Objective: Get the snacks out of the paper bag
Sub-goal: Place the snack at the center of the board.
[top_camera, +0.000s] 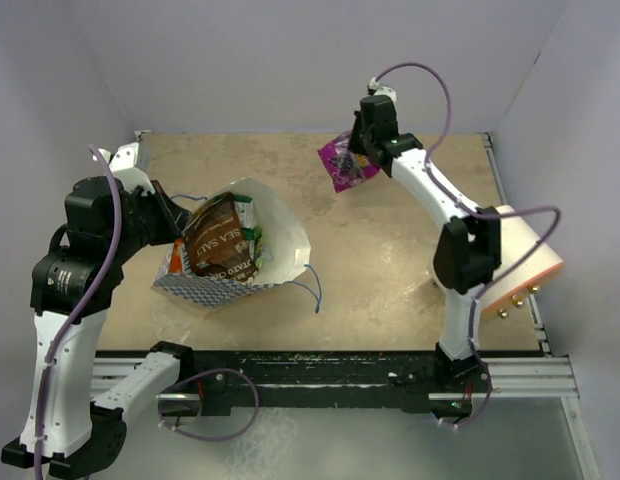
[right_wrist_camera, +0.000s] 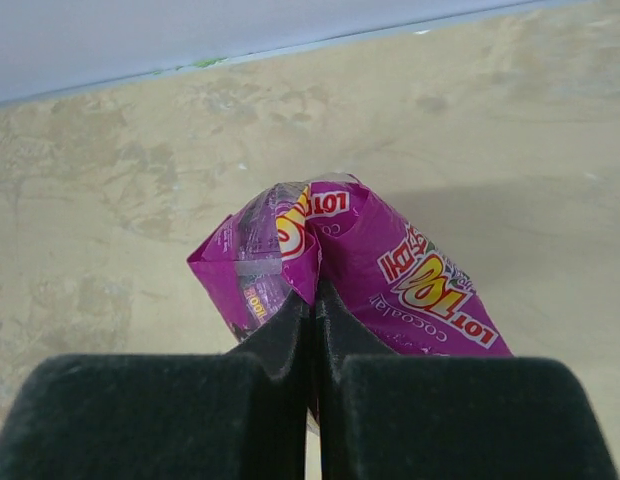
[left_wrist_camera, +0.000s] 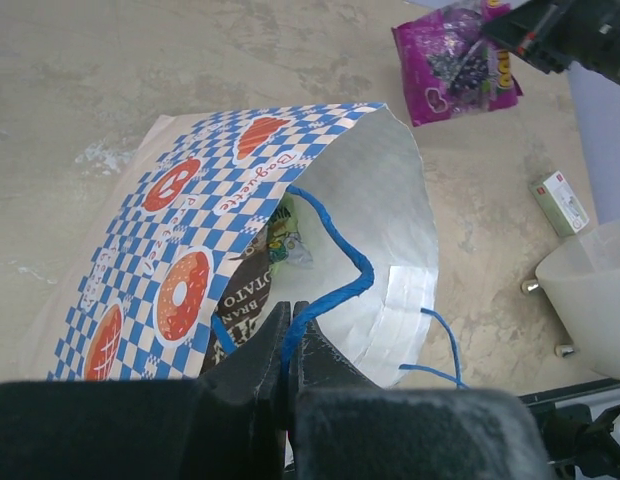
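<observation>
The paper bag point(top_camera: 282, 232) stands upright at the table's left, mouth open upward. A dark brown packet point(top_camera: 218, 240) fills the mouth, and a green packet point(left_wrist_camera: 286, 240) shows deeper inside. My left gripper point(left_wrist_camera: 290, 322) is shut on the bag's blue string handle point(left_wrist_camera: 335, 240) and holds the mouth up. A second handle point(top_camera: 312, 285) hangs off the rim. My right gripper point(right_wrist_camera: 315, 296) is shut on a crumpled magenta-purple packet point(right_wrist_camera: 390, 262), held well above the table at the far middle point(top_camera: 342, 162). A small pale green packet point(left_wrist_camera: 560, 202) lies on the table near the cylinder.
A large cream-peach cylinder point(top_camera: 520, 258) lies at the table's right edge beside the right arm's elbow. Grey walls close the back and both sides. Bare tan table point(top_camera: 380, 270) stretches between the bag and the right arm.
</observation>
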Robot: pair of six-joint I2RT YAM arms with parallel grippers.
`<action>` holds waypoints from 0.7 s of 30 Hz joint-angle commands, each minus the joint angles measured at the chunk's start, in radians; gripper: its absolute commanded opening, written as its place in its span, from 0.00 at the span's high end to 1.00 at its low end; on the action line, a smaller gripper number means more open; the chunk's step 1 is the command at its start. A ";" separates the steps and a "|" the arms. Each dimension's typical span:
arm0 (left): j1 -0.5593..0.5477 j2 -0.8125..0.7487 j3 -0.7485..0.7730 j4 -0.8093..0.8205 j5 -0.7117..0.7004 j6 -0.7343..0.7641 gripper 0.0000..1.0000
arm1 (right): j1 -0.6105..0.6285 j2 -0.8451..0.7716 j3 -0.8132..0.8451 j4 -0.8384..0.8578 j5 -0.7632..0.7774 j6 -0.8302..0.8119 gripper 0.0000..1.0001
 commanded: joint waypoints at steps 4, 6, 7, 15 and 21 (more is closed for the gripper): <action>-0.001 -0.029 0.037 -0.003 -0.078 0.055 1.00 | -0.002 0.242 0.327 0.149 -0.259 0.099 1.00; -0.001 -0.031 0.033 -0.003 -0.101 0.068 1.00 | -0.012 0.313 0.395 0.152 -0.272 0.114 1.00; -0.001 -0.032 0.030 -0.002 -0.104 0.078 1.00 | -0.019 0.346 0.421 0.157 -0.282 0.122 1.00; -0.001 -0.063 -0.023 0.037 -0.097 0.129 1.00 | -0.117 0.538 0.525 0.227 -0.315 0.158 1.00; -0.001 -0.061 -0.055 0.103 -0.073 0.137 1.00 | -0.176 0.675 0.657 0.242 -0.333 0.139 0.99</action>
